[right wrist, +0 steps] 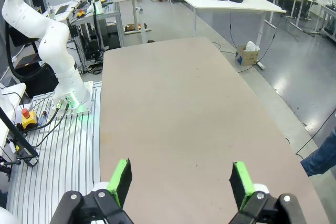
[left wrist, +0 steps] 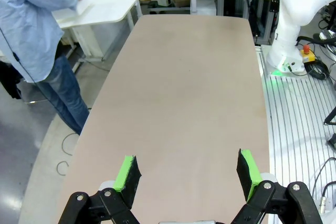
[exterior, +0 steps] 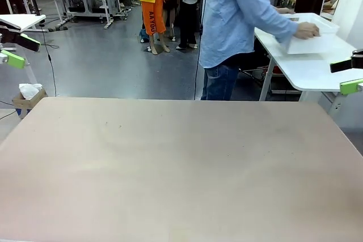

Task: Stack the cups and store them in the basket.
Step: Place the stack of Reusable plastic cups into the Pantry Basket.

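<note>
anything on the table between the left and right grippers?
Nothing: in the front view the tan tabletop is bare between the left gripper and right gripper. Both wrist views agree.

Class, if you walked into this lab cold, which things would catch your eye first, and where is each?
The person in a light blue shirt stands past the far edge of the wide beige table, hands on a large white plastic basket on a white side table. The left gripper and right gripper hang open above the beige top.
</note>
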Action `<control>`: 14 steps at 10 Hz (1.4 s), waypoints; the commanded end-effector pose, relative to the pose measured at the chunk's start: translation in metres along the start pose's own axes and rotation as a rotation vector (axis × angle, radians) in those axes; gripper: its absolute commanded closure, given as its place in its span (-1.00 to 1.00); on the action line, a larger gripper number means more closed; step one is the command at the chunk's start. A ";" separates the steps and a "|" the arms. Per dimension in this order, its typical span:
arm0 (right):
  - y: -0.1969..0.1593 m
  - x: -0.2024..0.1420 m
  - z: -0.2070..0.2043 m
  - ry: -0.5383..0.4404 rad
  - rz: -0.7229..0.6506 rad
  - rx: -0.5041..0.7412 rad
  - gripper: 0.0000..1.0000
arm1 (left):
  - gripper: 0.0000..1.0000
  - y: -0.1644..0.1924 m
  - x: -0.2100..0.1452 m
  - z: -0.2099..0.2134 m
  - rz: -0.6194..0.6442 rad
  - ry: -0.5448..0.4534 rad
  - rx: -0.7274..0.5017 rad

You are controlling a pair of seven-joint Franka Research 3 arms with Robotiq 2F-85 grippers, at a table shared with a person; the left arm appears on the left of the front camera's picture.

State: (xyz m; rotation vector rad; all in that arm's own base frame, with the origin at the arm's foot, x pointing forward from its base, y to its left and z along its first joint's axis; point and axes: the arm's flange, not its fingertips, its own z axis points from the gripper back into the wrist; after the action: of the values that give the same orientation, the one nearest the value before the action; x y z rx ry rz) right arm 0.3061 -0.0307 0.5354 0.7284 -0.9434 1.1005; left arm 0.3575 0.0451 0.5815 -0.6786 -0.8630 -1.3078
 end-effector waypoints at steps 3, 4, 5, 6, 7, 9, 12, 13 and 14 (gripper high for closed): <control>-0.001 0.003 0.000 -0.016 0.004 0.001 -1.00 | -0.94 0.002 0.003 -0.001 0.000 -0.020 0.014; -0.001 0.003 0.000 -0.016 0.004 0.001 -1.00 | -0.94 0.002 0.003 -0.001 0.000 -0.020 0.014; -0.001 0.003 0.000 -0.016 0.004 0.001 -1.00 | -0.94 0.002 0.003 -0.001 0.000 -0.020 0.014; -0.001 0.003 0.000 -0.016 0.004 0.001 -1.00 | -0.94 0.002 0.003 -0.001 0.000 -0.020 0.014; -0.001 0.003 0.000 -0.016 0.004 0.001 -1.00 | -0.94 0.002 0.003 -0.001 0.000 -0.020 0.014; -0.001 0.003 0.000 -0.016 0.004 0.001 -1.00 | -0.94 0.002 0.003 -0.001 0.000 -0.020 0.014; -0.001 0.003 0.000 -0.016 0.004 0.001 -1.00 | -0.94 0.002 0.003 -0.001 0.000 -0.020 0.014; -0.001 0.003 0.000 -0.016 0.004 0.001 -1.00 | -0.94 0.002 0.003 -0.001 0.000 -0.020 0.014; -0.001 0.003 0.000 -0.016 0.004 0.001 -1.00 | -0.94 0.002 0.003 -0.001 0.000 -0.020 0.014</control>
State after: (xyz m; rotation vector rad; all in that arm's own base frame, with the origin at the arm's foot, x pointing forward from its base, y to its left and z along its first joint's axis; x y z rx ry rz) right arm 0.3061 -0.0307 0.5354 0.7284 -0.9434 1.1005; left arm 0.3575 0.0451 0.5815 -0.6786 -0.8630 -1.3077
